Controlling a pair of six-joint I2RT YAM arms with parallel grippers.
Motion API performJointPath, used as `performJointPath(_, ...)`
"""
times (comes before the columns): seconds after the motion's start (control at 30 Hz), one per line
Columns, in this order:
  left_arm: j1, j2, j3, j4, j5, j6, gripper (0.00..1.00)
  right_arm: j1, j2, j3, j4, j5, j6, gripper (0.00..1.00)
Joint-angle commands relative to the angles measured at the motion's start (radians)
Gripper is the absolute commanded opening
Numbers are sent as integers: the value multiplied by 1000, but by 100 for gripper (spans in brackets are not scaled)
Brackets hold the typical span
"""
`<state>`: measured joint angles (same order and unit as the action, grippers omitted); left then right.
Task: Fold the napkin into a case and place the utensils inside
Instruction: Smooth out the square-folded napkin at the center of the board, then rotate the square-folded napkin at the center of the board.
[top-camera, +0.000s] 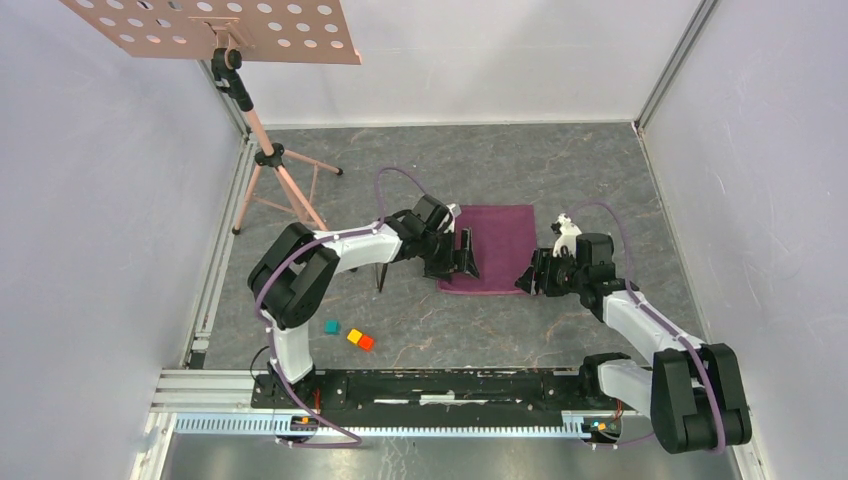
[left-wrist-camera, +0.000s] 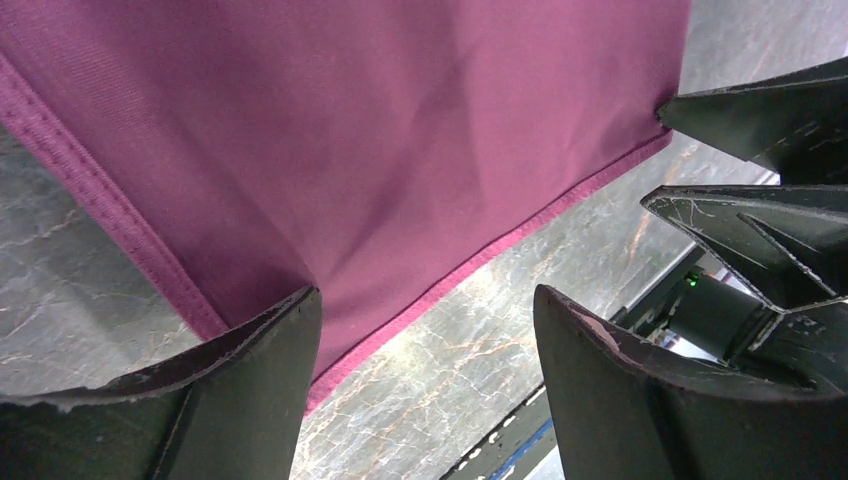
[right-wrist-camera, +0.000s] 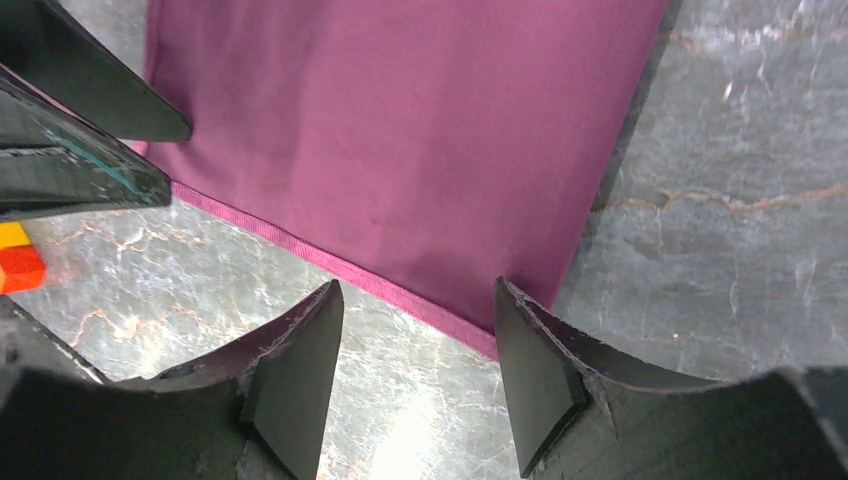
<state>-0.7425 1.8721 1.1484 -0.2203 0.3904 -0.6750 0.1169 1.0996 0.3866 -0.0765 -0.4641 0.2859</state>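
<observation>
Over the counter (top-camera: 420, 160), seen from above, the left gripper (top-camera: 462, 262) and right gripper (top-camera: 530, 278) hang at the two near corners of the napkin (top-camera: 495, 235), apparently to lift that edge for a fold. A slim dark piece, probably a utensil (top-camera: 381, 275), lies outside the left gripper under its arm, likely waiting for the case. From the left wrist, the jaws stand apart and empty, with the napkin (left-wrist-camera: 350, 130) flat beyond them and its hem running between. From the right wrist, the jaws stand apart astride the napkin (right-wrist-camera: 400, 120) corner with nothing pinched yet, seemingly set for a matching pinch.
</observation>
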Motion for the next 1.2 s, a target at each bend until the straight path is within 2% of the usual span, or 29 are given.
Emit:
performJointPath(0.0, 0, -29, -38, 61, -54, -40, 84, -4, 28, -37, 36, 36, -29, 63)
performJointPath(0.1, 0, -32, -59, 48, -69, -29, 84, -5, 42, -52, 5, 95, -37, 63)
performJointPath(0.23, -1, -18, -50, -5, -90, 9, 84, -5, -16, -29, -70, 167, -76, 63)
performJointPath(0.43, -6, -95, -1, -67, -71, 33, 86, 9, -62, 56, -123, 155, -105, 65)
performJointPath(0.57, -6, -204, 50, -121, -62, 46, 90, 88, 36, 164, -113, 177, -92, 66)
performJointPath(0.7, -6, -351, 82, -238, -118, 96, 93, 229, 153, 289, -75, 259, -31, 65)
performJointPath(0.73, -7, -401, 78, -267, -146, 106, 94, 257, 191, 320, -53, 265, -3, 63)
performJointPath(0.83, -4, -550, 45, -342, -217, 134, 96, 334, 306, 411, 3, 312, 79, 47)
performJointPath(0.97, -5, -748, -10, -428, -283, 145, 99, 429, 470, 544, 43, 395, 143, 31)
performJointPath(1.17, -4, -959, -55, -538, -287, 155, 100, 492, 673, 754, 8, 486, 170, 16)
